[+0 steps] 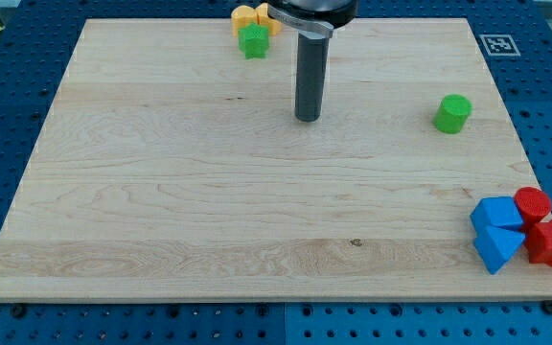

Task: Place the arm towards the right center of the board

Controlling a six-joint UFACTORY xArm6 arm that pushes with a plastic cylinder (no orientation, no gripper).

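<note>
Camera view, left to right: at the board's (161, 192) 12 o'clock edge a green star block (253, 41) touches a yellow block (247, 17). My tip (307, 118) sits just right of them, above centre, touching nothing; it is a bare rod, holding nothing. A green cylinder (453, 113) stands at 2 o'clock; blue blocks (496, 235) and red blocks (544, 230) cluster at 4 o'clock. I judge the travel unfinished: next, slide toward 3 o'clock, between cylinder and cluster.

Dark rod upright, my tip (307, 118) low, upper middle of view
</note>
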